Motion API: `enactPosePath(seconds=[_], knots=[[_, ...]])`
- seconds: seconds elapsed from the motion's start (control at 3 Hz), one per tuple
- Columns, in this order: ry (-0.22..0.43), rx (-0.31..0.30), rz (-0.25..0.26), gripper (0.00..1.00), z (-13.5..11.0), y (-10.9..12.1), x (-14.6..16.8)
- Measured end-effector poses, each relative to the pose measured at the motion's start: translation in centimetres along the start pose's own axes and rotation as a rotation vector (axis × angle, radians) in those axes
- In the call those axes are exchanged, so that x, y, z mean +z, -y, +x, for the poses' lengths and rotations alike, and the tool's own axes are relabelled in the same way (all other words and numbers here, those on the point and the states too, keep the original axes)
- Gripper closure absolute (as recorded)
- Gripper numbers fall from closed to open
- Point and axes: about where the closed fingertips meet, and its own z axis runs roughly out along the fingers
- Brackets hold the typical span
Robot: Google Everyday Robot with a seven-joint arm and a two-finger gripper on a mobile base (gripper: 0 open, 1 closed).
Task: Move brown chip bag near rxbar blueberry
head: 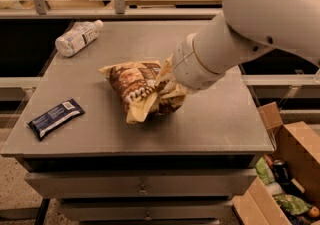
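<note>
While the arm (235, 39) reached in from the upper right, the end effector (168, 88) sat low over the middle of the counter (220, 119), at the right edge of the bag (131, 85). It was pinched together on a bunched fold of the bag's foil, and the foil crumpled around it hid most of its tips. The bag lay near the centre of the counter, a little to the left, tilted, with one cream end pointing toward the front and the other toward the rear left. Whether its underside rested fully on the counter or was partly raised could not be determined. The bar (56, 118) lay flat near the front-left corner, set at an angle, with its white label patch facing up. It was well apart from the bag, with bare counter between the two. A bottle (77, 38) lay on its side at the rear left, its cap pointing toward the back, apart from both bag and bar. Drawers (142, 186) were noted under the counter. An open cardboard box (295, 141) holding assorted items stood on the floor to the right.
</note>
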Motion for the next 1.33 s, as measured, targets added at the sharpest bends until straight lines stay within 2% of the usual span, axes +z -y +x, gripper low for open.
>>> enactPosePath(seconds=[0.33,1.33], knots=[[0.064,-0.041,-0.002,1.00,-2.2,1.5,1.7],[0.223,-0.143,-0.011,1.00,-7.4,3.5,6.4]])
